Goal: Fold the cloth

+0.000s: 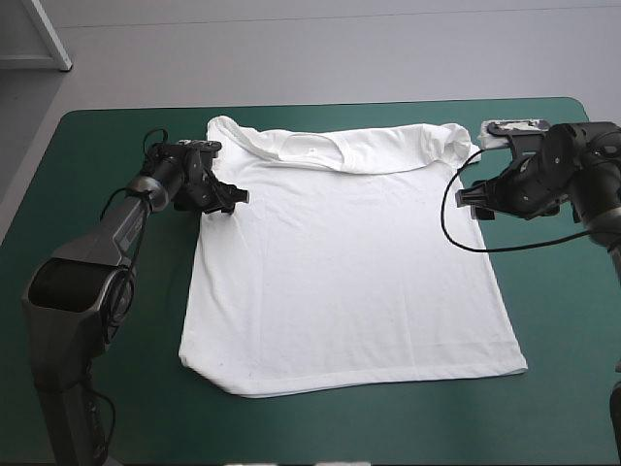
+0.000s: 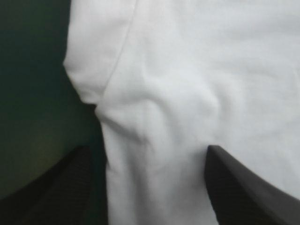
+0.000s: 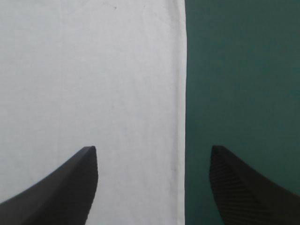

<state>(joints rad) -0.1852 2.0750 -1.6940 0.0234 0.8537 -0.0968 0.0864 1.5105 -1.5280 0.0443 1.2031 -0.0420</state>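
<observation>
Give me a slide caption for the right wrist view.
Open right hand straddles the side edge of the T-shirt on the teal-green cover.

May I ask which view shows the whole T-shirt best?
The high view: the T-shirt lies spread flat there, whole outline visible. The left wrist view shows only where a sleeve meets the body; the right wrist view, only one straight side edge.

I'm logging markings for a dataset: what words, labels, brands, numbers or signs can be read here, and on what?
None can be read.
The T-shirt is plain white, with no print in any view.
A faint small patch inside its collar may be a tag, but is too small to read.
The teal-green cover bears no writing.
</observation>
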